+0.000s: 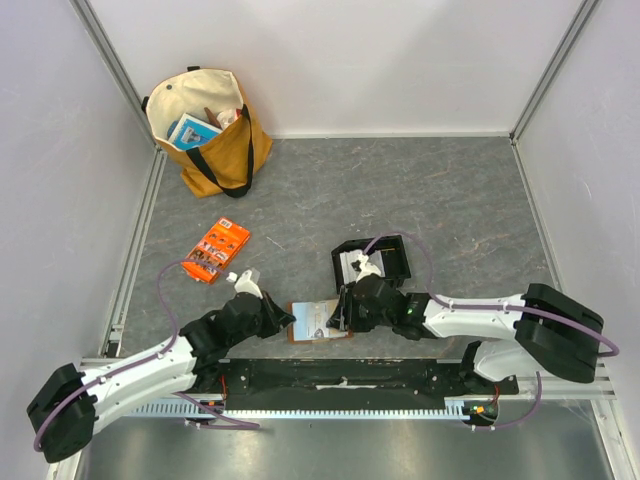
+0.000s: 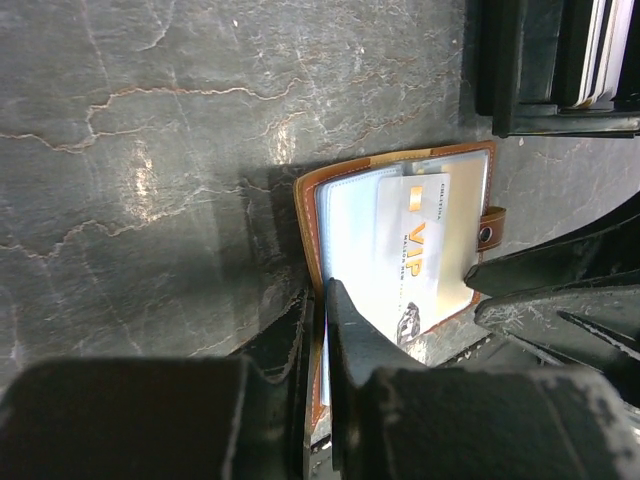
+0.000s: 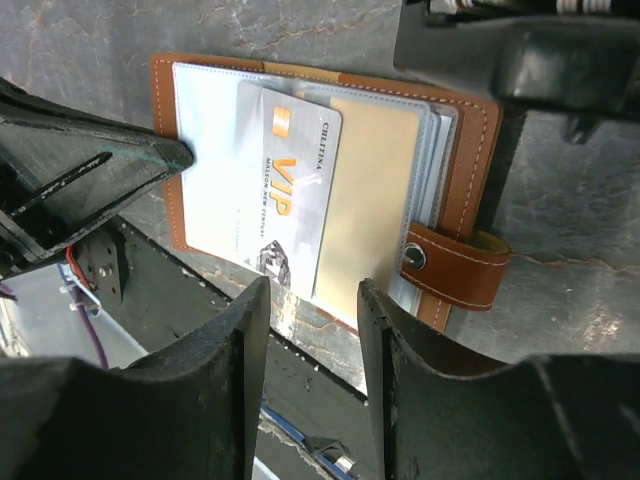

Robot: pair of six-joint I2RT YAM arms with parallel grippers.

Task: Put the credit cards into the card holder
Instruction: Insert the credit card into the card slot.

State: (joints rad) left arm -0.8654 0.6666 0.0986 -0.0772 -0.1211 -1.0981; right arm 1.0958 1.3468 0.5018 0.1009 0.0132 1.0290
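Here the card holder (image 3: 470, 130) is lying open on the grey table (image 1: 450, 200), just in front of the arm bases, its clear inner sleeves facing up and its clasp tab (image 3: 450, 275) sticking out to one side. The left gripper (image 2: 322, 300) is pinching the holder's edge, its two fingers pressing nearly together with brown leather and pale sleeve showing between them. The right gripper (image 3: 312, 290) is hovering at the opposite long edge with its jaws standing apart and gripping nothing. A pale credit card (image 3: 295, 185) printed with gold VIP lettering is resting across the sleeves, neither end jutting past the holder's edge; whether it is sitting inside a sleeve I cannot tell. Just beyond the holder, the black tray (image 2: 520, 70) is holding the other cards (image 2: 597, 50) on edge. An orange packet (image 1: 217, 250) is lying well to the left, and a tote bag (image 1: 215, 150) is standing in the far left corner.
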